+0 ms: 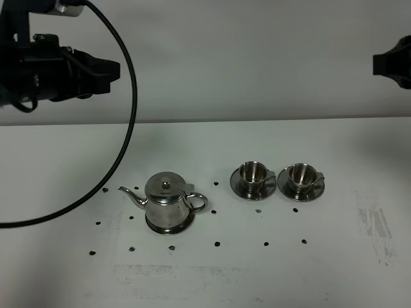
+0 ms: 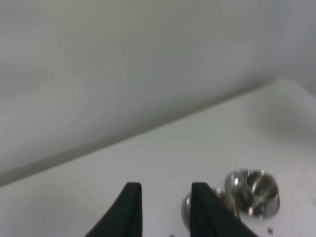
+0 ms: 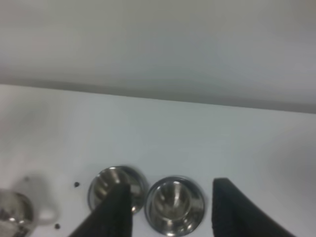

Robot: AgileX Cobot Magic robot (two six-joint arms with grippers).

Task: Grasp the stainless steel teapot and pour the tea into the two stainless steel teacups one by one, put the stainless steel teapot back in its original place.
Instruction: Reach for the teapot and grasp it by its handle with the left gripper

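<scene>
While both arms hang clear of the table [image 1: 321, 269], stainless steel teapot [image 1: 167, 199]: upright on its steel disc [image 1: 170, 229].
spout: on the teapot's side away from the cups.
first teacup [image 1: 252, 172]: on a saucer, near the teapot's handle.
second teacup [image 1: 302, 173]: just beyond the first.
left gripper [image 2: 165, 210]: well above the teapot, fingers spread apart.
right gripper [image 3: 170, 207]: far past the cups, fingers spread apart.

White table [image 1: 334, 269]; steel disc [image 1: 169, 230] under teapot [image 1: 167, 197]; two saucers [image 1: 253, 196]; black specks [image 1: 217, 244].
</scene>
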